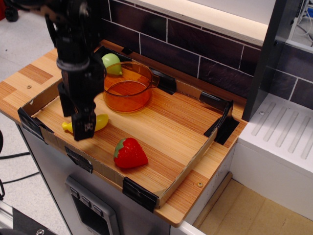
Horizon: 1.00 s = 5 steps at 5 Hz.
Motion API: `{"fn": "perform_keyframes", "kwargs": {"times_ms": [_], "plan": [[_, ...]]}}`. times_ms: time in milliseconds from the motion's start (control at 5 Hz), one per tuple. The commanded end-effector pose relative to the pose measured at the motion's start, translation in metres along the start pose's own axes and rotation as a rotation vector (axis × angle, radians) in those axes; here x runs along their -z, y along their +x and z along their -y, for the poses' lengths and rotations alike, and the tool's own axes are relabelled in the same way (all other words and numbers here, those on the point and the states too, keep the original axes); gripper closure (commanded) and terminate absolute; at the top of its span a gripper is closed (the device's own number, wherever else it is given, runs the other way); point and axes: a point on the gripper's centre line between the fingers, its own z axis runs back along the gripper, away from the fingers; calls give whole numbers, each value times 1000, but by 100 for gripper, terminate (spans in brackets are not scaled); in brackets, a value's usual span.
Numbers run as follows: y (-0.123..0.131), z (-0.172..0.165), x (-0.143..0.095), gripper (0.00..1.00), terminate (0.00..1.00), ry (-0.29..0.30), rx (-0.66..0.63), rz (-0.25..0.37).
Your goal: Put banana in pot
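Banana (100, 122) on the tabletop (161, 127), pot (128, 90) empty; hand (83, 128) low over it, fingers' spread unreadable; grasp and transfer remain.

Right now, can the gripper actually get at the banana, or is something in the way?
Probably yes. The gripper is right over the banana, covering its middle, with nothing between them. The pot and strawberry sit apart from it. Whether the jaws are open is hard to tell.
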Motion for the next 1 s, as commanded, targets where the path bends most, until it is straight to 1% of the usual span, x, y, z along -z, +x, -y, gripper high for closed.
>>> {"fn": "perform_keyframes", "kwargs": {"times_ms": [0,200,400,600,800], "plan": [[15,-7,-2,100,0,44,-15,38],[13,-8,-10,100,0,67,-9,64],[12,-7,-23,100,0,131,5,90],[17,-5,-55,100,0,131,-6,154],[29,-2,-92,100,0,115,-40,226]]}}
